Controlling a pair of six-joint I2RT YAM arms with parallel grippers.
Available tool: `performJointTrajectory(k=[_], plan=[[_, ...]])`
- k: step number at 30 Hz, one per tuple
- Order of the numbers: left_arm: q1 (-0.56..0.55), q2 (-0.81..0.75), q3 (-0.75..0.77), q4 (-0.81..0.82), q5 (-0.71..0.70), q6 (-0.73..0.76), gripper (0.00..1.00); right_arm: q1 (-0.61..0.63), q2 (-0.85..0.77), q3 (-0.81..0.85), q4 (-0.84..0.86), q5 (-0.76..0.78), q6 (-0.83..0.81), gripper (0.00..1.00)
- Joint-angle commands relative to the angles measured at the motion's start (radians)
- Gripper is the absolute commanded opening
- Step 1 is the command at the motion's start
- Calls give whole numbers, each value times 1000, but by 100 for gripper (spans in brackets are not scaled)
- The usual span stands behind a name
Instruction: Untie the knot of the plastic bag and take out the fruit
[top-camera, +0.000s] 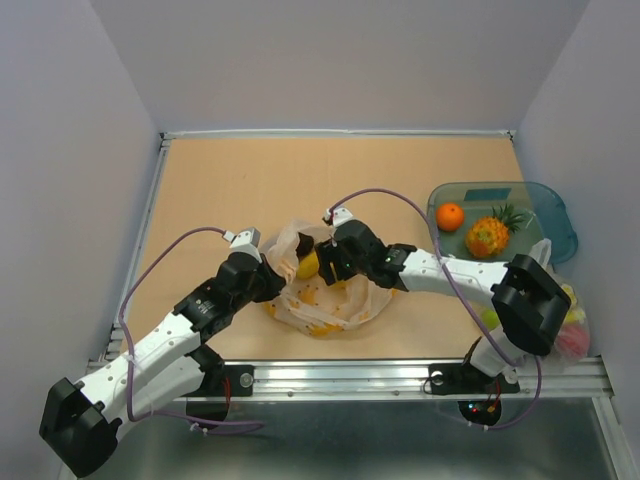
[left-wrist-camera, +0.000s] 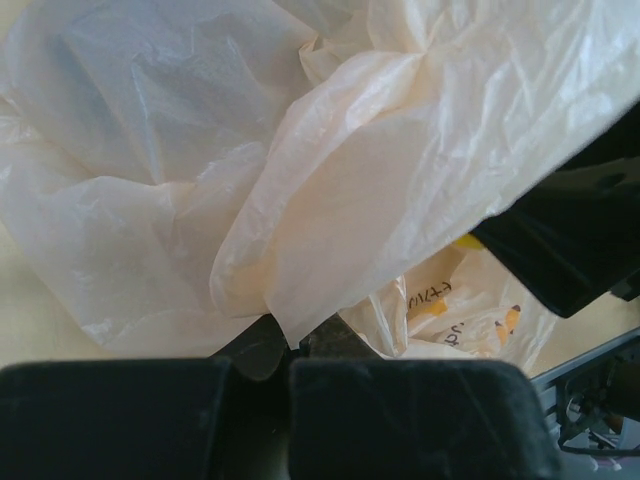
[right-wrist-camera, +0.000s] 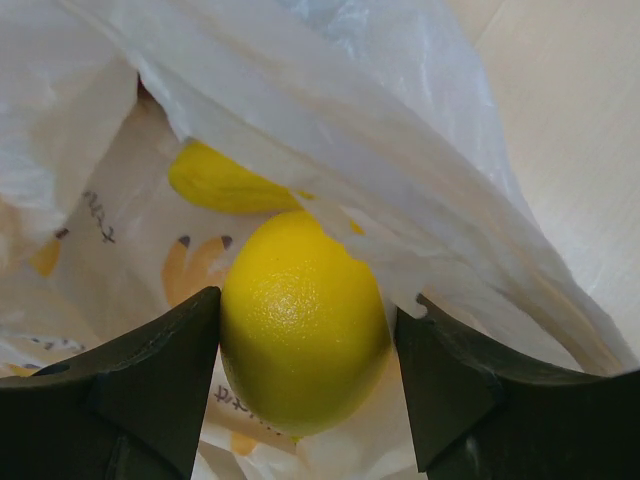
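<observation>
The pale peach plastic bag (top-camera: 325, 300) with orange-yellow marks lies open near the table's front middle. My left gripper (top-camera: 274, 277) is at its left rim, and in the left wrist view it (left-wrist-camera: 290, 346) is shut on a fold of the bag film (left-wrist-camera: 330, 190). My right gripper (top-camera: 326, 263) reaches into the bag's mouth from the right. It (right-wrist-camera: 308, 335) is shut on the yellow lemon (right-wrist-camera: 300, 300), which also shows in the top view (top-camera: 308, 265). Bag film drapes over the right finger (right-wrist-camera: 470, 390). No knot shows. An orange (top-camera: 450, 216) and a pineapple (top-camera: 488, 237) lie in the tray.
A blue-green translucent tray (top-camera: 545, 200) stands at the right. A clearer bag (top-camera: 568, 320) with green, yellow and pink contents lies at the front right, by the right arm's base. A metal rail (top-camera: 350, 375) runs along the near edge. Walls enclose the table.
</observation>
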Motion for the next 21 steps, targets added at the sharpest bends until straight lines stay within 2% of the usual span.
performJointTrajectory(k=[1, 2, 3, 6, 8, 15, 21], plan=[[-6, -2, 35, -10, -47, -10, 0, 4, 16, -66, 62, -74, -29, 57], [-6, -4, 36, -11, -49, -13, 0, 4, 17, -72, 68, -64, -31, 65], [-6, -2, 39, -16, -47, -21, 0, 4, 14, -75, 66, -45, -34, 79], [-6, 11, 58, -25, -21, -27, 0, 4, -35, -92, 66, -45, -60, 97], [-6, 15, 61, -29, -15, -30, 0, 4, -84, -97, 63, -47, -66, 100], [-6, -15, 59, -60, -21, -40, 0, 59, -145, -40, 0, -36, -68, 100], [-6, -22, 68, -95, -43, -32, 0, 115, -81, 17, -12, 22, -48, 100]])
